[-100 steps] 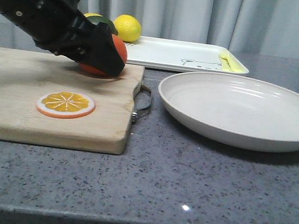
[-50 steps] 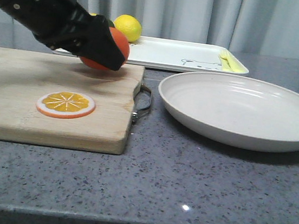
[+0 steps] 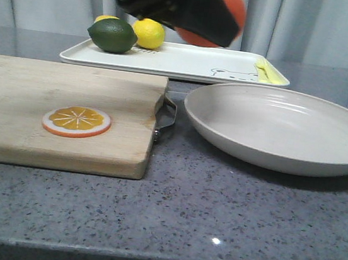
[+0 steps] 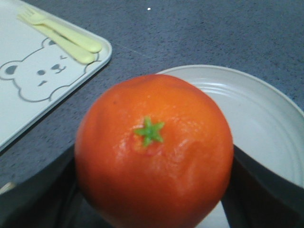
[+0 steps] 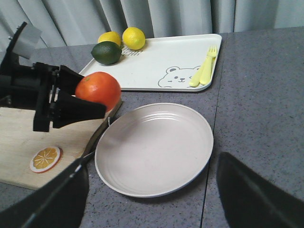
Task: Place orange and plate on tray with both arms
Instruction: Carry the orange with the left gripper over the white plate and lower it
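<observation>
The left claw (image 5: 88, 102) is closed on the orange (image 5: 98, 90), its two dark fingers (image 4: 38, 190) pressed to opposite sides of the fruit, the green stem star facing the wrist camera. The orange hangs in the air, clear of the cutting board (image 3: 62, 113) and near that board's handle end, above the gap between the board and the plate (image 5: 154, 148). It has not yet reached the plate; the tray lies beyond the plate, with a lime (image 5: 107, 52) and two lemons (image 5: 128, 38) at its far left end and a pale yellow fork (image 5: 205, 66) beside the bear drawing.

The right claw (image 5: 152, 199) holds nothing and stands wide apart, its fingers showing as dark shapes either side of the plate's near rim, well above it. The plate sits empty on the tabletop (image 3: 215, 211), just in front of the tray.

So the step in hand is carrying the orange over to the plate. The next move likely calls for the left arm to travel onward over the plate, then lower and let go gently, since a round fruit may roll. The right arm would then need to come down and take the plate by its rim.
</observation>
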Motion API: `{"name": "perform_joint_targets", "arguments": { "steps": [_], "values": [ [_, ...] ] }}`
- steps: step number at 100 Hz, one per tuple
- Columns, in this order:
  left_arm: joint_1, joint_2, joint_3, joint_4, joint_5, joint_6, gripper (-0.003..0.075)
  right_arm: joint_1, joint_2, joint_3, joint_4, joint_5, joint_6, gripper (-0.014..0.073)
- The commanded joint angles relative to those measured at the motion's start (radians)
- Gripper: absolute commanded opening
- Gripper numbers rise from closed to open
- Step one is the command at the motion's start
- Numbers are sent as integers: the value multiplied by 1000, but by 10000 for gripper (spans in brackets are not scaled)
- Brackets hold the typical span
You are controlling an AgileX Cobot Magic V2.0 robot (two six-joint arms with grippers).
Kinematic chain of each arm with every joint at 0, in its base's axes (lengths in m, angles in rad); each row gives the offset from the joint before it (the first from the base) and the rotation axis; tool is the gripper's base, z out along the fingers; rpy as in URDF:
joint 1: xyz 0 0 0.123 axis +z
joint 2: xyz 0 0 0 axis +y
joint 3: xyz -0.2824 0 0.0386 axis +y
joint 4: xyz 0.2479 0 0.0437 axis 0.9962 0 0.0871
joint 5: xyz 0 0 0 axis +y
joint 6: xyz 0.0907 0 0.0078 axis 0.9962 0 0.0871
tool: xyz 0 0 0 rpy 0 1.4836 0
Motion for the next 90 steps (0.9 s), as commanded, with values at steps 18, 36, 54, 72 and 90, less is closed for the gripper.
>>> {"name": "perform_joint_targets", "arguments": {
  "steps": [18, 36, 54, 72, 90],
  "values": [
    [-106, 95, -140, -43, -57, 3, 140, -4, 22, -30, 4, -60, -3, 561],
    [-112, 167, -174, -58, -32, -2, 141, -4, 22, -30, 4, -60, -3, 561],
    [-112, 190, -174, -58, -15, -2, 248, -4, 22, -30, 4, -60, -3, 561],
    [-112, 190, -174, -56, -13, -2, 389, -4, 22, -30, 4, -61, -3, 561],
    [-112, 190, -174, -56, -13, -2, 488, -4, 22, -30, 4, -61, -3, 561]
  ]
}}
